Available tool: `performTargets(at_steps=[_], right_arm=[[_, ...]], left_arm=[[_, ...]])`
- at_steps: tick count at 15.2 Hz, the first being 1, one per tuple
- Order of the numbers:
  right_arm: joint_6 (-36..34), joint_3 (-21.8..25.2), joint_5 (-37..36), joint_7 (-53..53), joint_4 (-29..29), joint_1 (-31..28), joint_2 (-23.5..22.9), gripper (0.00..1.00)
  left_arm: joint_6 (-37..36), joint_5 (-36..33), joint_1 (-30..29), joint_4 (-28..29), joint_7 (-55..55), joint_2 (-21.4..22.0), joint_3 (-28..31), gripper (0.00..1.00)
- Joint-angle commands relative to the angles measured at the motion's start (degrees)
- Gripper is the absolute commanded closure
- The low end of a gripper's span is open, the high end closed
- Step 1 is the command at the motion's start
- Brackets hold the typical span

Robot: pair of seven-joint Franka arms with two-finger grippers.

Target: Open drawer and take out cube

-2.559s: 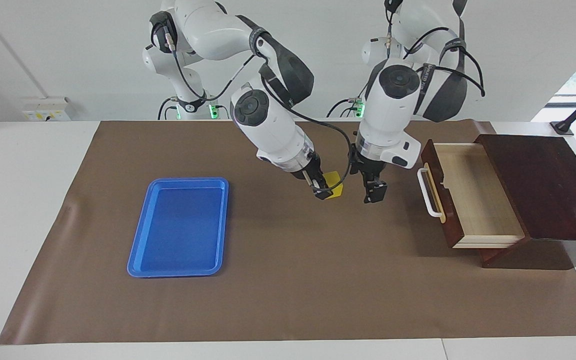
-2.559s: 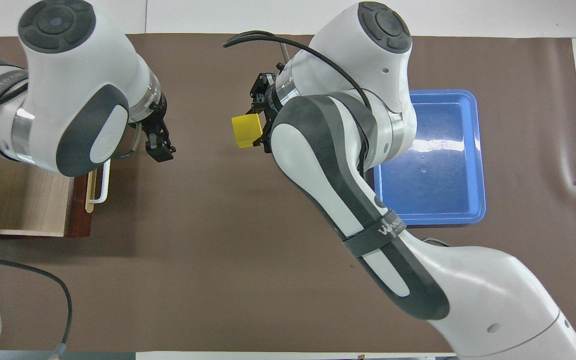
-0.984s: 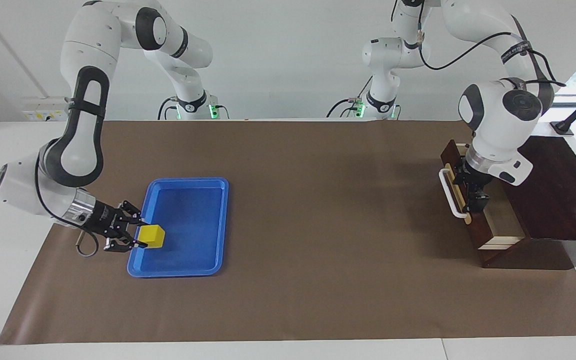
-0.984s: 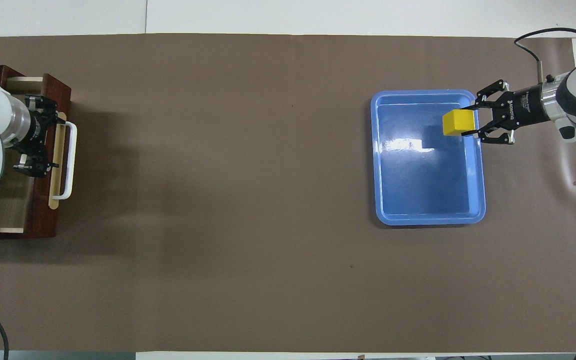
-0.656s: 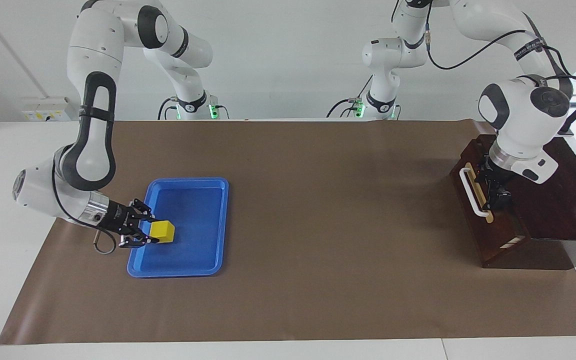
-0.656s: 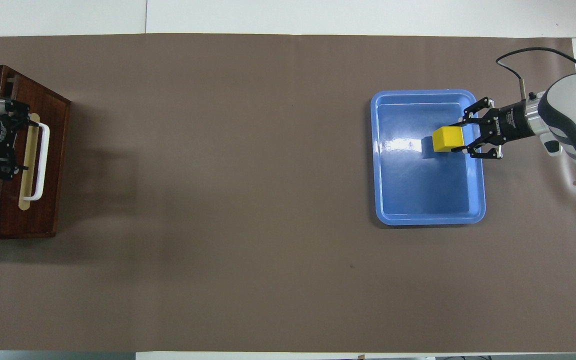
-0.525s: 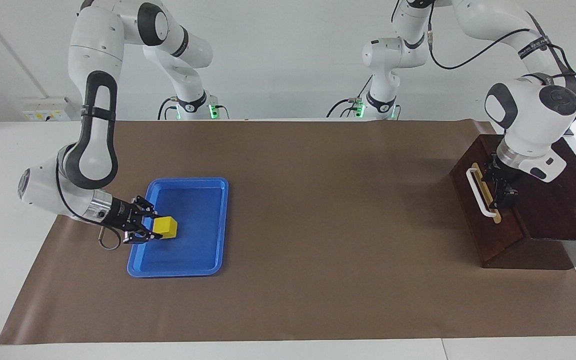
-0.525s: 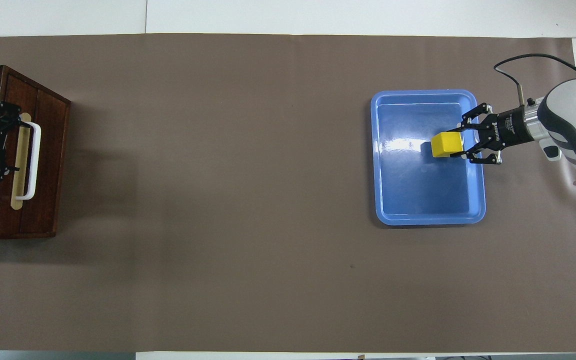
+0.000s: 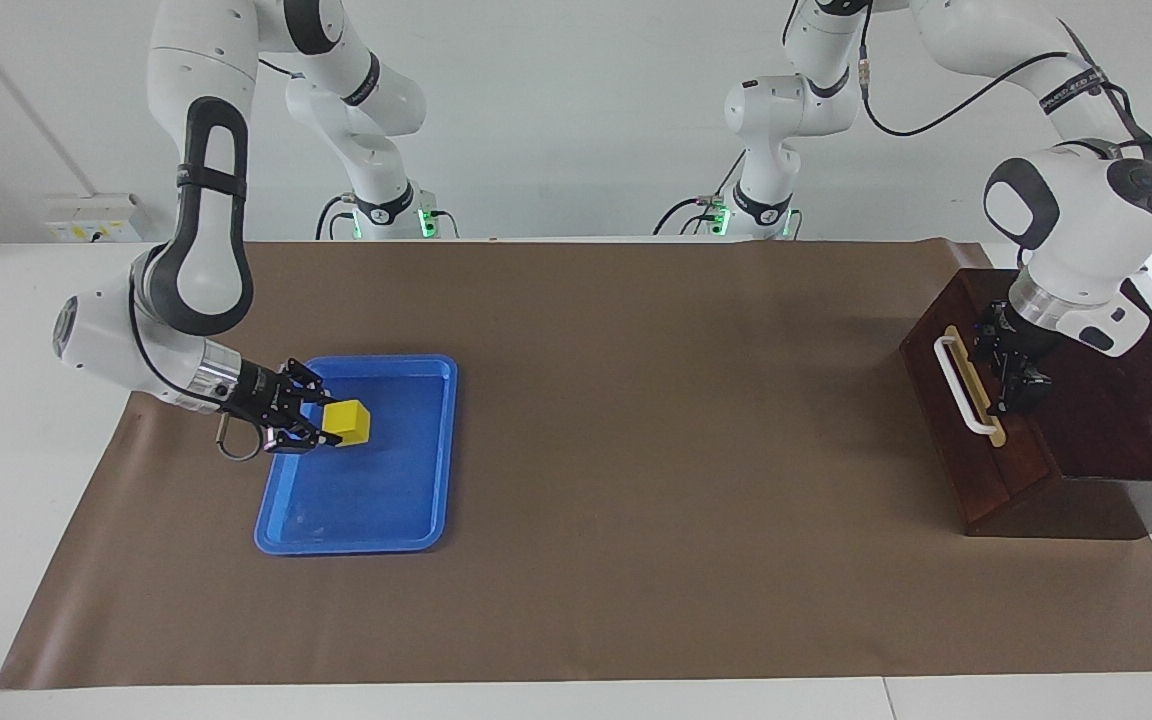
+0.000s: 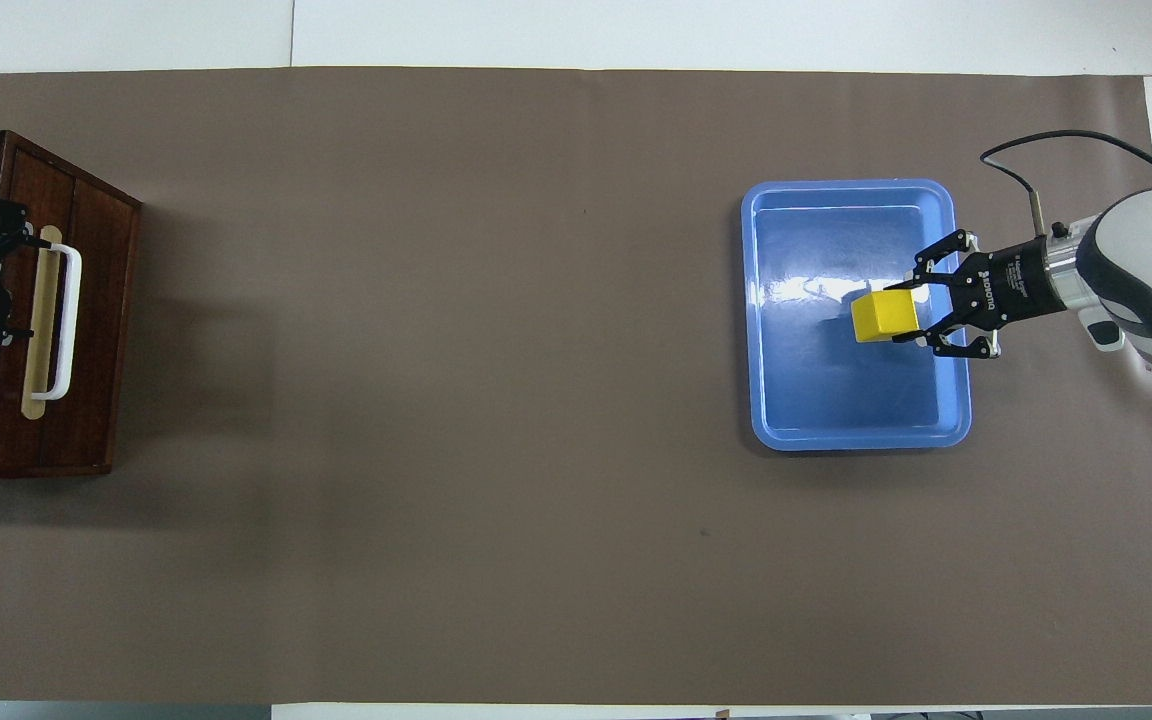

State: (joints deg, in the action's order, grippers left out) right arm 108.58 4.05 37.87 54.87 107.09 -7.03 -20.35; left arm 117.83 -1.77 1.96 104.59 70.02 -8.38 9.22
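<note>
Two white Flexiv arms with dark grey joint bands

Glossy white rounded shells, dark grey round joint caps, black cables looping along the links, green lights at both bases; black linkage grippers: right gripper (image 9: 321, 422), white lettering on its body, and left gripper (image 9: 1021, 385).

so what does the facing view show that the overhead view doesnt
Only the facing view: both arms back to their bases, the wall, and the cabinet top under the left tool. Only the overhead view: the left tool cut off by the picture's edge. Both: the shut drawer with its white handle, and the right tool gripping the cube over the blue tray.
</note>
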Motion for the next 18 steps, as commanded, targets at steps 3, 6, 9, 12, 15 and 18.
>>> performTargets(at_steps=[3,6,9,12,15,18], right_arm=[[3.74,0.35,-3.06,-3.11,5.14,-1.14,2.59,1.0],[6.46,0.52,-3.24,-2.58,5.93,-1.23,3.12,1.0],[8.92,0.52,-3.24,-2.32,9.34,-0.7,5.57,1.0],[13.15,0.35,-3.24,-1.36,14.8,0.7,10.41,1.0],[12.97,0.44,-3.24,-1.17,15.95,0.62,11.3,1.0],[14.64,0.35,-3.24,-1.7,17.71,0.71,11.91,1.0]], left_arm=[[-8.12,1.07,0.59,-0.44,-8.99,6.96,-4.46,0.0],[-16.03,1.5,0.42,-0.96,-19.88,9.87,-8.43,0.0],[-23.33,2.47,1.47,-4.82,-33.85,9.44,-9.31,0.0],[-23.97,2.65,1.38,-5.27,-48.0,9.26,-9.4,0.0],[-27.21,2.56,1.38,-8.43,-58.13,7.94,-9.49,0.0],[-28.1,2.65,1.3,-10.18,-59.65,7.94,-12.29,0.0]])
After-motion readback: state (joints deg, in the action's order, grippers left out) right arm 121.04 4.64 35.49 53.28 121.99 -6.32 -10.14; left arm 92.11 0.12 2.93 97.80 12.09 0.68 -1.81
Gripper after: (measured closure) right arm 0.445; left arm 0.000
